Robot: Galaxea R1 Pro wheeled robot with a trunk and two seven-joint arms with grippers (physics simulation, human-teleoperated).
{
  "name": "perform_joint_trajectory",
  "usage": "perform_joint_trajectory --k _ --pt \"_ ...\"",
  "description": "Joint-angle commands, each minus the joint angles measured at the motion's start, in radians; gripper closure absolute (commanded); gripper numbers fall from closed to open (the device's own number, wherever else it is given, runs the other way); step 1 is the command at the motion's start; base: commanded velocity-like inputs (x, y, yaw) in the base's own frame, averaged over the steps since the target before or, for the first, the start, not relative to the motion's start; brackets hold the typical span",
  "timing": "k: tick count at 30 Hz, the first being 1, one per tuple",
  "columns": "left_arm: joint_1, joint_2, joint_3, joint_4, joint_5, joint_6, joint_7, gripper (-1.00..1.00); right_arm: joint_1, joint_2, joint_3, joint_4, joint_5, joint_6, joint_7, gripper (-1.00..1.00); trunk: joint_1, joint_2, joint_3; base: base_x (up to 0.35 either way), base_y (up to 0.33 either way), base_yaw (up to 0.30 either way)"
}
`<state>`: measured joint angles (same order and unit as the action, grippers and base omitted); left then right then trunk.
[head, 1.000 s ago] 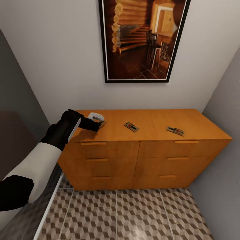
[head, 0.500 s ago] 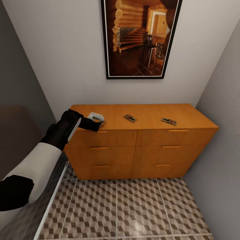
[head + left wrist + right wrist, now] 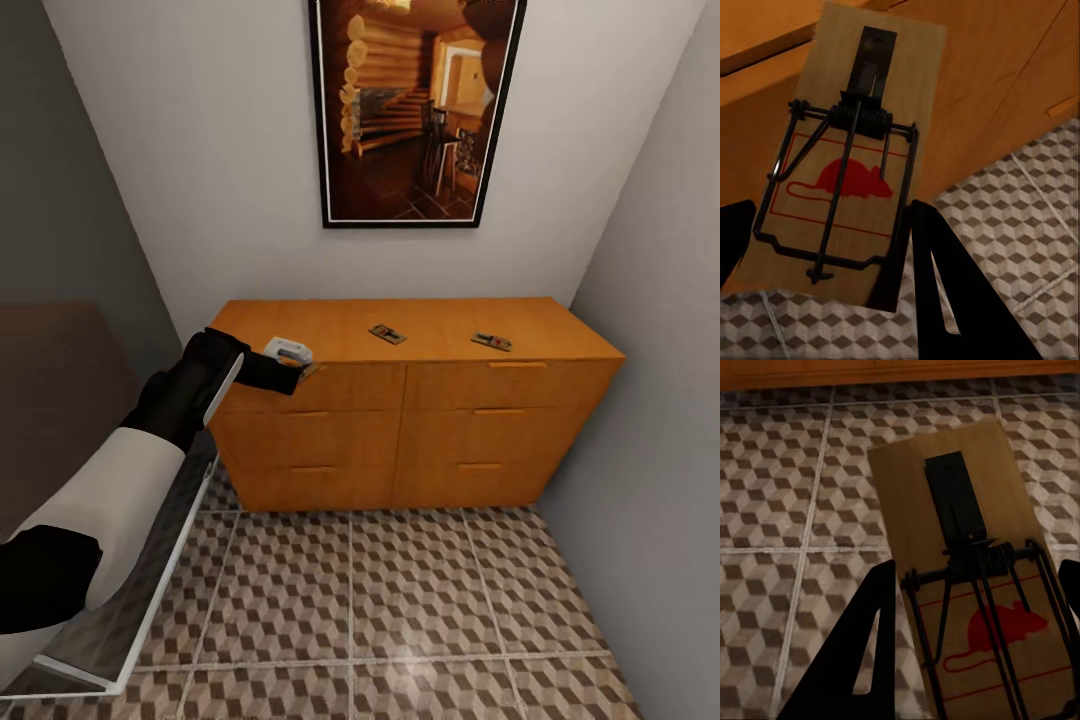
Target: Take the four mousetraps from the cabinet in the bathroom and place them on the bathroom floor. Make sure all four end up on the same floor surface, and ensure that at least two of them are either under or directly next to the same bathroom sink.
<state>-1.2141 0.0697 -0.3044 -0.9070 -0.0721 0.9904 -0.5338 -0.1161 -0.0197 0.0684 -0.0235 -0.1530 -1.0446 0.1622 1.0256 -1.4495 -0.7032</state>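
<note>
Cube-patterned bathroom floor (image 3: pixel 780 472) below; each hand (image 3: pixel 825 247) (image 3: pixel 975 645) clamps a red-mouse-printed mousetrap (image 3: pixel 847 157) (image 3: pixel 975 555), wordless.

The cabinet (image 3: pixel 400 420) fills the alcove's far end, hemmed by a grey wall at each side; its flat top carries only two mousetraps (image 3: pixel 387 334) (image 3: pixel 491 341), well apart, with bare wood between and around them; the framed picture (image 3: pixel 410 110) hangs well above, leaving open air over the top; the bathroom floor (image 3: pixel 380 600) before the drawers lies open; a pale-edged ledge (image 3: pixel 150 590) crowds the left side beneath the left arm (image 3: pixel 110 490).
</note>
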Motion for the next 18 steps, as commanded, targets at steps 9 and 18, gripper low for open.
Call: perform_joint_trajectory --k 9,18 --pt "-0.001 0.001 -0.002 0.001 -0.011 0.001 -0.008 1.0 0.0 0.0 0.007 0.001 -0.013 -0.003 0.01 1.0 -0.001 0.0 -0.001 -0.291 0.0 0.0" --pt "-0.001 0.001 -0.002 0.003 -0.011 0.001 -0.008 1.0 0.0 0.0 0.007 0.001 -0.013 -0.003 0.009 1.0 -0.001 0.0 -0.001 -0.198 0.0 0.0"
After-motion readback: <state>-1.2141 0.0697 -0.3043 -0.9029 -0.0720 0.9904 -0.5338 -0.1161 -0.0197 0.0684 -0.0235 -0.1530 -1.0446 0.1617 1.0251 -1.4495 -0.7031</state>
